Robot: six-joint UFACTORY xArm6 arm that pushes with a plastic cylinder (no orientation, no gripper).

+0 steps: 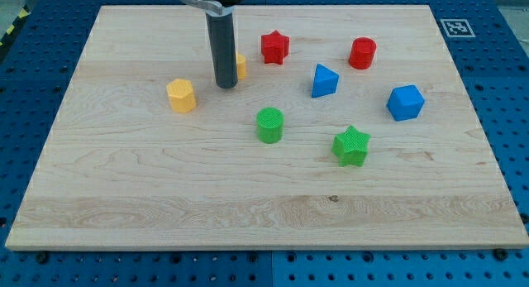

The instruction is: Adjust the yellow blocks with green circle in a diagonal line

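A yellow hexagonal block lies at the board's left centre. A second yellow block sits up and to its right, mostly hidden behind my rod, so its shape cannot be made out. The green circle block stands near the board's middle, below and right of both. My tip rests on the board, touching or just left of the hidden yellow block and right of the yellow hexagon.
A red star and a red cylinder lie near the view's top. A blue triangular block, a blue cube-like block and a green star lie to the right. The wooden board ends on a blue pegboard.
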